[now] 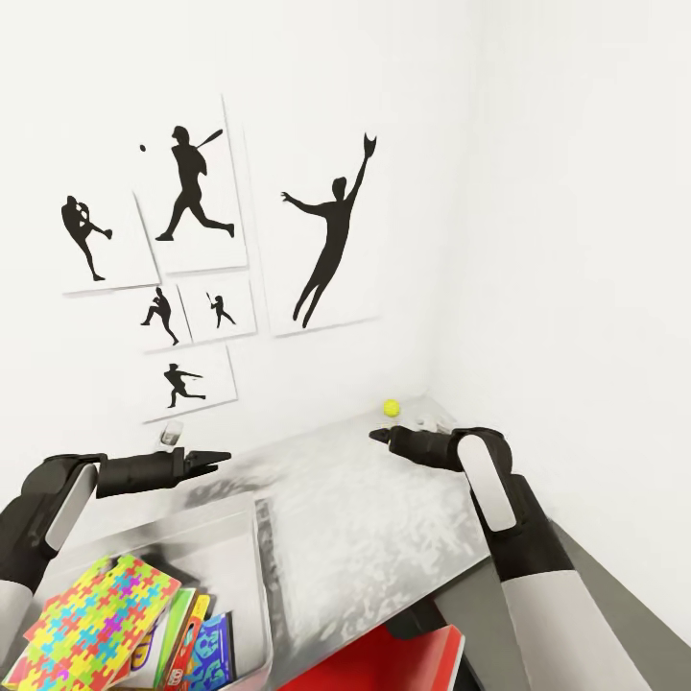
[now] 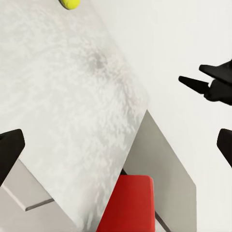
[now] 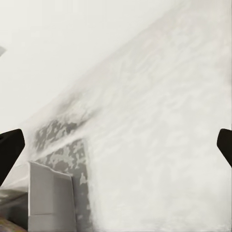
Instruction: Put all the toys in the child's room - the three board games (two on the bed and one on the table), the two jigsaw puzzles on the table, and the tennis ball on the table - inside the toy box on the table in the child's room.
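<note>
The tennis ball (image 1: 391, 408) (image 2: 70, 4) lies at the far corner of the table (image 1: 365, 518), close to the wall. My right gripper (image 1: 379, 437) (image 3: 116, 150) hovers well short of the ball, open and empty. Over the table's left part, beyond the toy box (image 1: 257, 576) (image 3: 50, 193), my left gripper (image 1: 216, 461) (image 2: 116, 150) is also open and empty. Inside the toy box a jigsaw puzzle (image 1: 96, 619) leans on top, with a green-edged board game (image 1: 163, 638) and a blue board game (image 1: 206, 648) beside it. The bed is out of view.
A red chair (image 1: 403, 662) (image 2: 128, 203) stands at the table's near edge, between my two arms. Two small pale objects (image 1: 173, 434) (image 1: 422, 419) sit by the wall. Baseball silhouette posters (image 1: 326, 240) hang above the table, and the room corner closes the right end.
</note>
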Controlling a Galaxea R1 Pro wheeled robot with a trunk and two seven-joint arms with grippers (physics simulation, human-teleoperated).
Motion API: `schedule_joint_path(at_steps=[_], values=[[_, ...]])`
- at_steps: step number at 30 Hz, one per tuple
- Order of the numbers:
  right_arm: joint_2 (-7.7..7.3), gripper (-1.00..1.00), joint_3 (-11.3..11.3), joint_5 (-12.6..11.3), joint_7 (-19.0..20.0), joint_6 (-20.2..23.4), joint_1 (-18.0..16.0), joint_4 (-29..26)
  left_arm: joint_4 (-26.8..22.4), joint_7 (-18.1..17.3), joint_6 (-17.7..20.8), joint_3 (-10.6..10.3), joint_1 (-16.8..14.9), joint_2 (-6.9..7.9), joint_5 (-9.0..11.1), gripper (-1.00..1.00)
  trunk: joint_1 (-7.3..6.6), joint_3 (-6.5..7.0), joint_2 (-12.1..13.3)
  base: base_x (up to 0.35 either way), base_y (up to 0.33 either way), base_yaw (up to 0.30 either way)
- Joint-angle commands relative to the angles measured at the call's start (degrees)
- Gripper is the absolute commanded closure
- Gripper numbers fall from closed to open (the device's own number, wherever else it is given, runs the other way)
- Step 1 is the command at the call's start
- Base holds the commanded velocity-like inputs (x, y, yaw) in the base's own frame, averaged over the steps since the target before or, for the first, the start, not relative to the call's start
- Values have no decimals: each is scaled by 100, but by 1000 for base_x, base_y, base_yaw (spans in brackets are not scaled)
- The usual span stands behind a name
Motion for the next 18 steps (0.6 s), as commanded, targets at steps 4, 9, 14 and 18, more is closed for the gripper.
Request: schedule_joint_path(at_steps=[4, 9, 14, 18], values=[[2, -100, 1, -57, -62, 12, 124, 7, 0, -20, 24, 2, -5, 1, -10, -100, 4, -13, -13, 0, 0, 0], [3, -100, 1, -51, -62, 13, 285, -1, 0, -20, 24, 2, -5, 1, -12, -100, 4, -13, -13, 0, 0, 0], [3, -100, 1, -53, -62, 14, 446, -8, 0, -20, 24, 2, -5, 1, -12, -100, 4, -13, -13, 0, 46, 0], [0, -100, 1, -54, -62, 18, 575, -14, 0, -17, 24, 2, -5, 1, -12, -100, 4, -13, -13, 0, 22, 0]])
